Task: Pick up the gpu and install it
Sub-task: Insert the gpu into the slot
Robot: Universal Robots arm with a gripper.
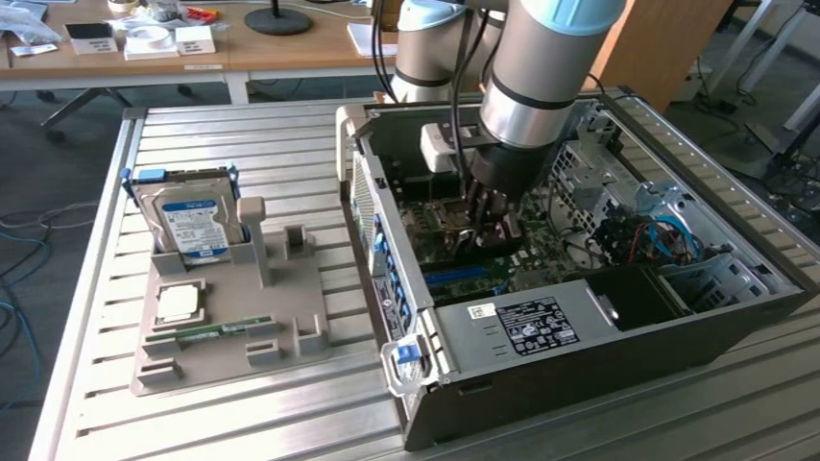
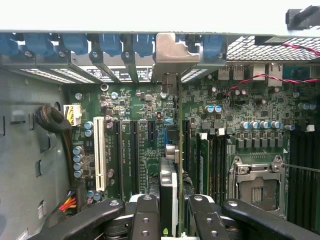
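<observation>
In the exterior view my gripper (image 1: pixel 493 223) reaches down into the open computer case (image 1: pixel 577 336), over the green motherboard (image 1: pixel 513 259). It is shut on the gpu (image 1: pixel 500 244), a dark card held on edge. In the wrist view the gpu (image 2: pixel 169 185) runs edge-on between my two black fingers (image 2: pixel 145 220), with my gripper (image 2: pixel 175 222) closed around it. Its silvery bracket (image 2: pixel 172 52) stands at the case's rear wall, among the blue slot latches (image 2: pixel 110 42). The card lies in line with the black expansion slots; whether it is seated in one is hidden.
A grey parts holder (image 1: pixel 230 336) on the slatted metal table carries a hard drive (image 1: pixel 192 221), a square processor chip (image 1: pixel 180 304) and a green memory stick (image 1: pixel 211 331). Inside the case are a power supply (image 1: pixel 539 322), a white slot (image 2: pixel 100 152), a processor socket (image 2: pixel 257 187) and cables (image 1: pixel 640 235).
</observation>
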